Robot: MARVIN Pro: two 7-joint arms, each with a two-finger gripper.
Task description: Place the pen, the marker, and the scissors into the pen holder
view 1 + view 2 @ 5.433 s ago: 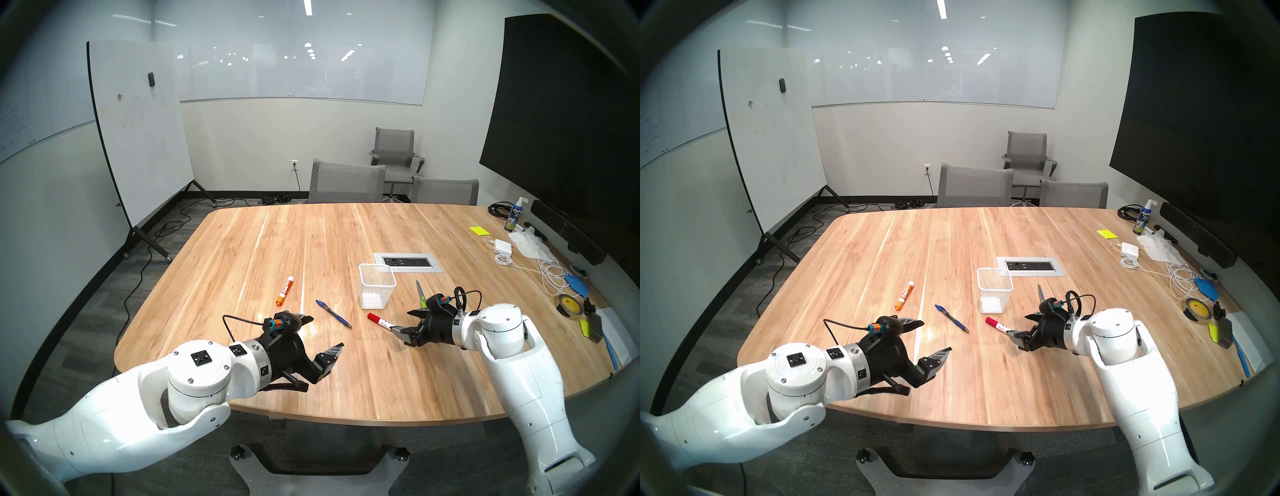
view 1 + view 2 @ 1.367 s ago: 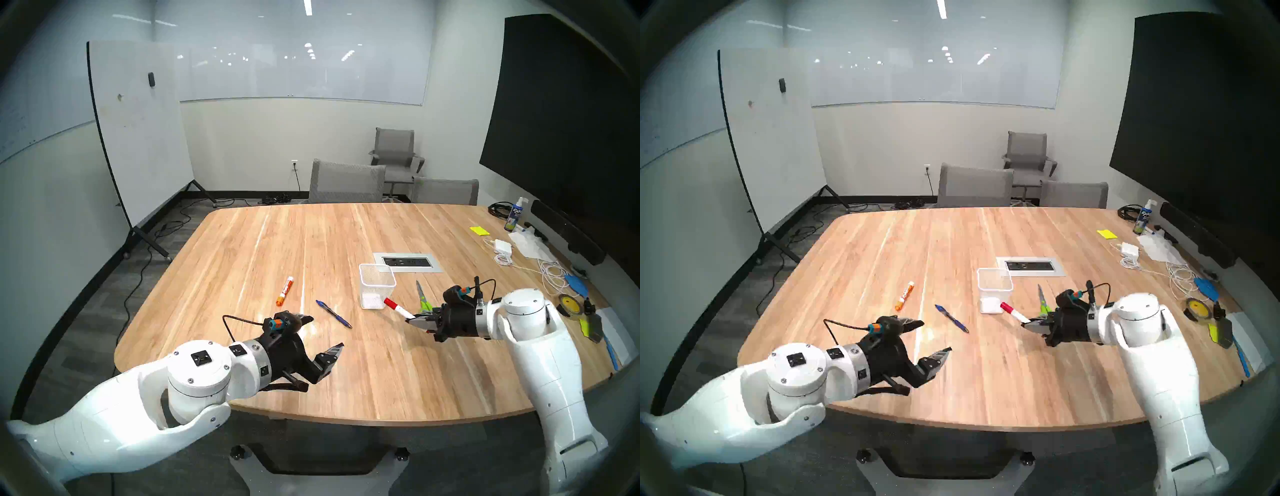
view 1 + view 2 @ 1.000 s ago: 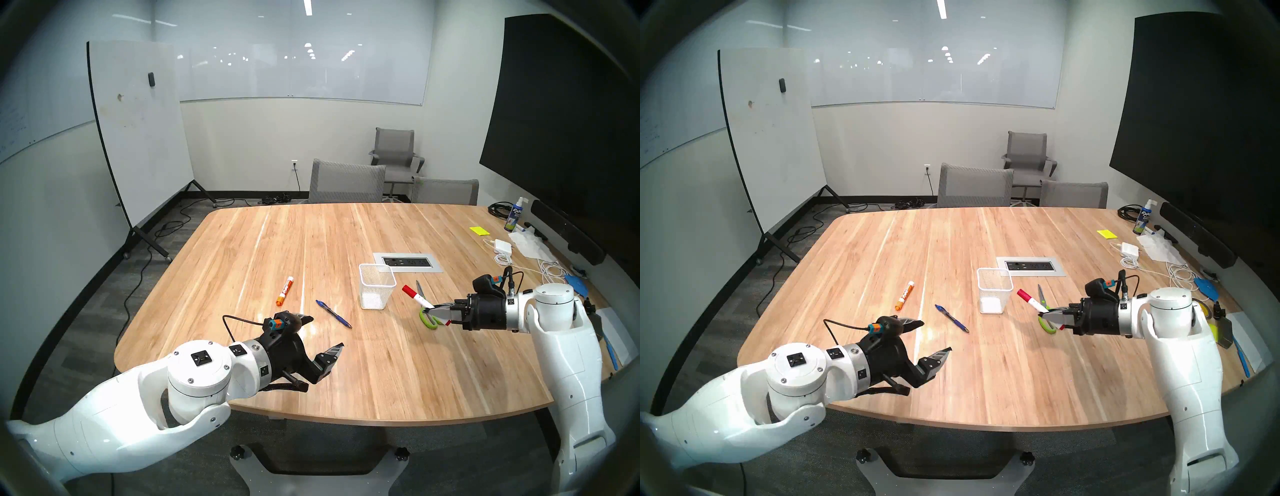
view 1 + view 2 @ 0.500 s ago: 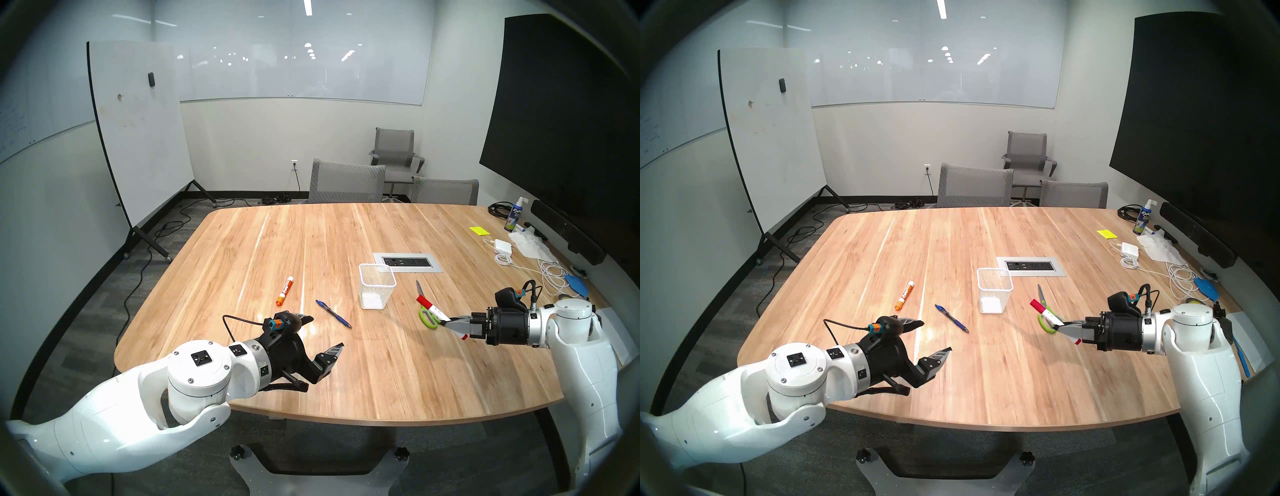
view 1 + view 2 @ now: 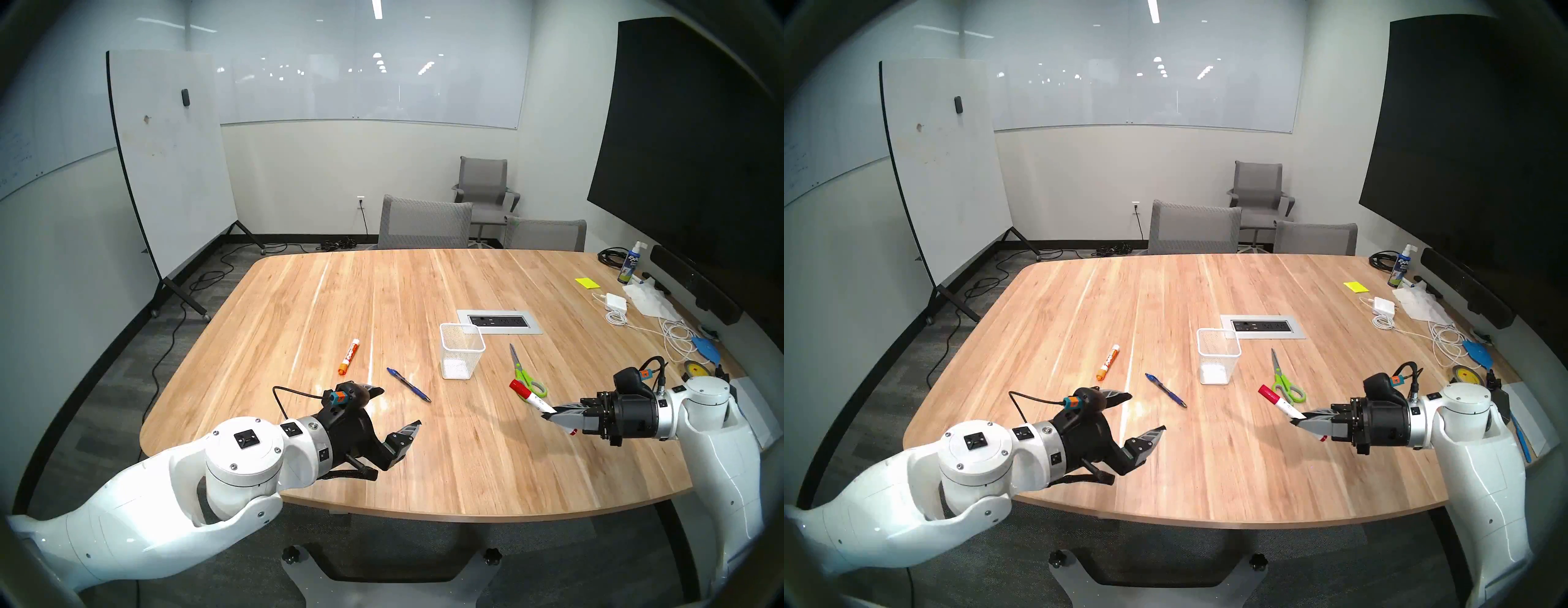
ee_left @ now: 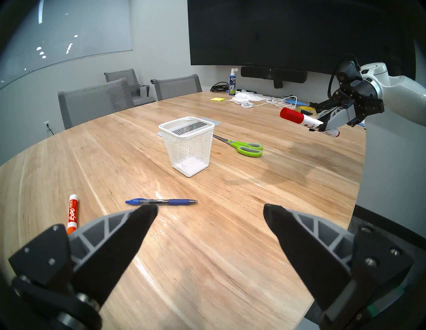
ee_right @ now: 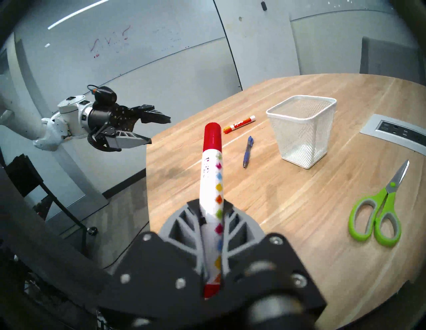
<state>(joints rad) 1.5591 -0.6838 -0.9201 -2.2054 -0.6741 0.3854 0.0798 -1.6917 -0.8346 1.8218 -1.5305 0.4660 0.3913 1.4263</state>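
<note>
Right gripper (image 5: pixel 551 414) is clamped on the red-capped marker (image 5: pixel 528 394), holding it by the rear half of the barrel, red cap sticking out past the fingertips. Marker is in the air above the table (image 5: pixel 424 467), tilted, cap end toward the pen holder (in the right wrist view the barrel runs straight up between the two grey fingers (image 7: pixel 182 225)).

The scissors (image 5: pixel 524 371) lie flat on the table just beyond the marker's cap, blades pointing toward the far side, green handles toward the robot. Pen holder (image 5: pixel 461 351) stands upright further left, nothing inside that shows through the mesh. It sits just in front of the power outlet panel (image 5: pixel 500 321).

The pen (image 5: pixel 408 384) lies flat left of the holder, well apart from it. An orange-capped marker (image 5: pixel 348 356) lies further left still.

Left gripper (image 5: pixel 396 409) has its jaws spread wide, holding nothing, hovering over the near left part of the table (the pen is just beyond its fingertips in the left wrist view).
</note>
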